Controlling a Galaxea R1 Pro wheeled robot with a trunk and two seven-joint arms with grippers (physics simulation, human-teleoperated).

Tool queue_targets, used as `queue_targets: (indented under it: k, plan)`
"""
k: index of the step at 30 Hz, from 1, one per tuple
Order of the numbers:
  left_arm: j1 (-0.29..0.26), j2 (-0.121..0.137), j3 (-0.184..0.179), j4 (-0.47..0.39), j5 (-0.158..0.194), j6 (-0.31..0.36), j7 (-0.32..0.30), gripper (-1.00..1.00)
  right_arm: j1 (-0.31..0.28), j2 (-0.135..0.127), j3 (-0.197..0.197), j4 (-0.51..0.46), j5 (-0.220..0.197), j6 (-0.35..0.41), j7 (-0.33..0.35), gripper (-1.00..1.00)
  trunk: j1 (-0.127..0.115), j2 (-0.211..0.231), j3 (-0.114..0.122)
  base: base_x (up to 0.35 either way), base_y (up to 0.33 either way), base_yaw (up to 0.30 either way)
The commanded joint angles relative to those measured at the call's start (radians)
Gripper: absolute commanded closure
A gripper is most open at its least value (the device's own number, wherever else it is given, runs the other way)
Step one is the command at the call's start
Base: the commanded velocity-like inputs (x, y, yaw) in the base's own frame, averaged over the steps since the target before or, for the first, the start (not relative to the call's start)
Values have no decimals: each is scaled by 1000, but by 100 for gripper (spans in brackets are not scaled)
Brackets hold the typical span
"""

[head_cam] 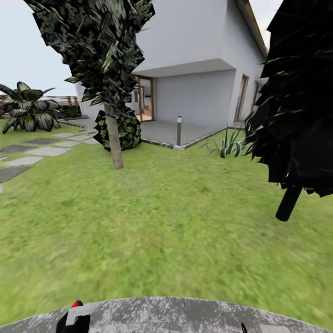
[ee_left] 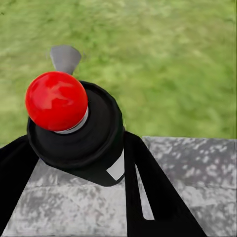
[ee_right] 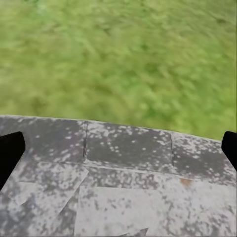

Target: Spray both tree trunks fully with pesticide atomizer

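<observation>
Red-topped atomizer (ee_left: pixel 74 128) in L pincer (ee_left: pixel 79 197), grass (head_cam: pixel 175 222)

We see the left gripper (head_cam: pixel 73 322) cut off by the head view's bottom edge, w/ just a red tip poking above it. In the left wrist view the pesticide atomizer (ee_left: pixel 74 131) hides its own body behind cap & red dot; the fingers (ee_left: pixel 148 192) run off frame. The right gripper (ee_right: pixel 118 148) shows only two dark finger corners at the edges, so we can't tell its opening. Near tree (head_cam: pixel 296 92): crown cropped, trunk mostly hidden. Grass (ee_right: pixel 123 54) is blurry.
</observation>
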Motion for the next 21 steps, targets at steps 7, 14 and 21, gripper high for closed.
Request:
queue_targets:
  k: [7,14,21]
  plan:
    - [-1,0,4,2,-7,-4,1,100,0,1,-5,0,11,-3,0,-100,0,0,4,0,305,273]
    - [-1,0,5,2,-8,-4,1,100,0,1,-5,0,11,-3,0,-100,0,0,8,0,308,274]
    - [-1,-1,3,5,-8,-4,0,100,0,1,-5,0,11,-3,0,-100,0,0,12,0,162,274]
